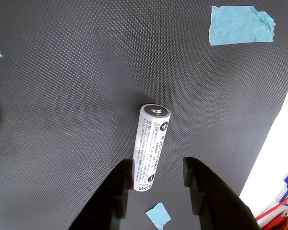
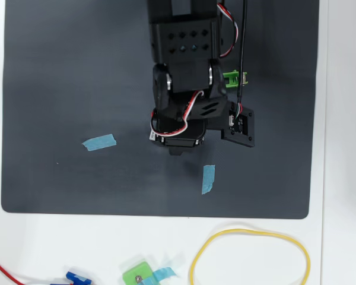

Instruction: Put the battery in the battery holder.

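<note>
The battery (image 1: 152,148), a white cylinder with tiny dark print and a metal cap at its far end, lies on the black mat (image 1: 62,96) in the wrist view. My gripper (image 1: 158,167) is open, with its two black fingers on either side of the battery's near end. The left finger (image 1: 122,182) is close against the battery and the right finger (image 1: 194,182) stands apart from it. In the overhead view the arm (image 2: 184,89) hides the battery and the fingers. One green end of the battery holder (image 2: 232,77) with a metal tab shows just right of the arm.
Blue tape strips lie on the mat (image 2: 99,142) (image 2: 208,179) (image 1: 240,25). A small squarish green piece (image 2: 136,276), a yellow cable loop (image 2: 249,261) and red wires (image 2: 0,267) lie on the white table (image 2: 344,178) in front of the mat.
</note>
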